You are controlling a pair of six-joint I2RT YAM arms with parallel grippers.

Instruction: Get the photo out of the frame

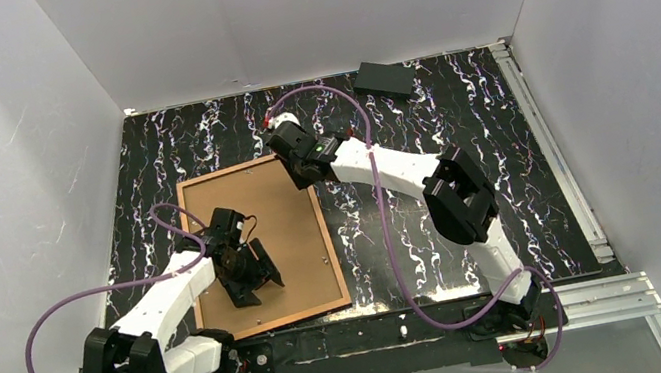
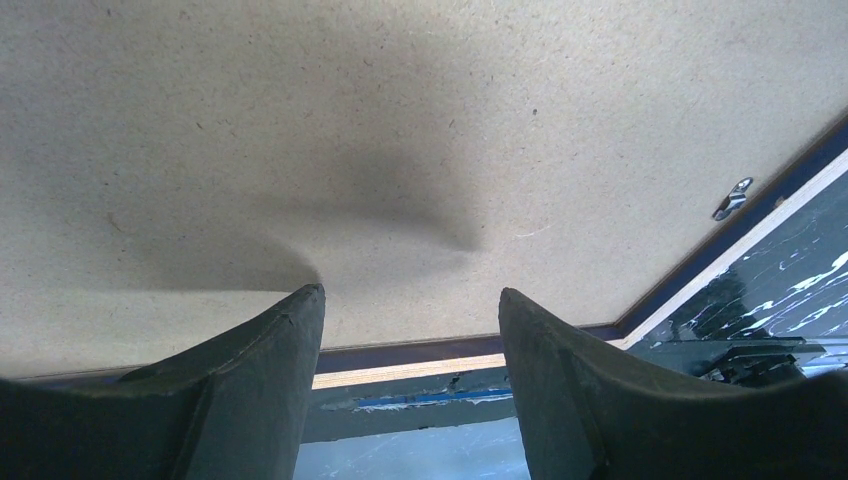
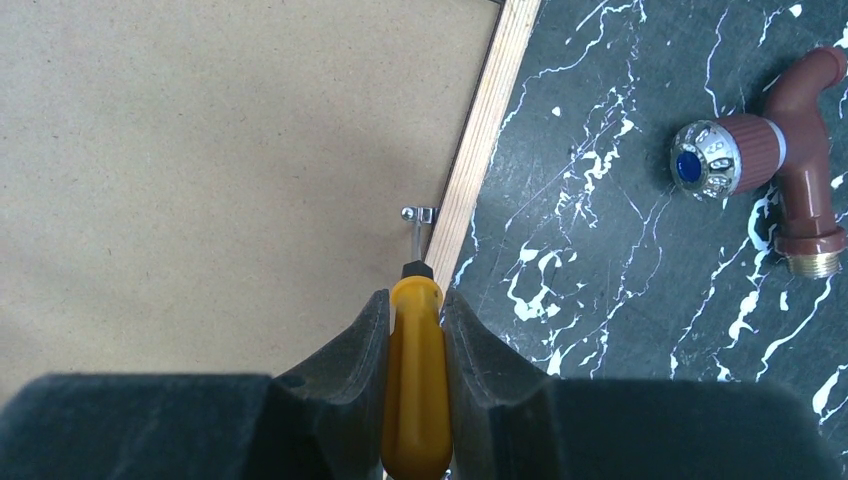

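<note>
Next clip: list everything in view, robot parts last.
photo: one, plain brown back up, lying inside the frame
frame: one, navy with pale wood edge, table's left part
clips: two seen, silver, on the frame's edge
screwdriver: one, yellow handle, tip at a clip
tap: one, reddish brown, beside the frame
block: one, black, far table edge
table: one, black with white veins
left gripper: open, over the photo
right gripper: shut on the screwdriver

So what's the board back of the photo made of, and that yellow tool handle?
The photo back looks like matte fibreboard or pressed card: tan, finely speckled, no shine. The tool handle in the right gripper looks like smooth yellow plastic, slightly glossy.
</note>
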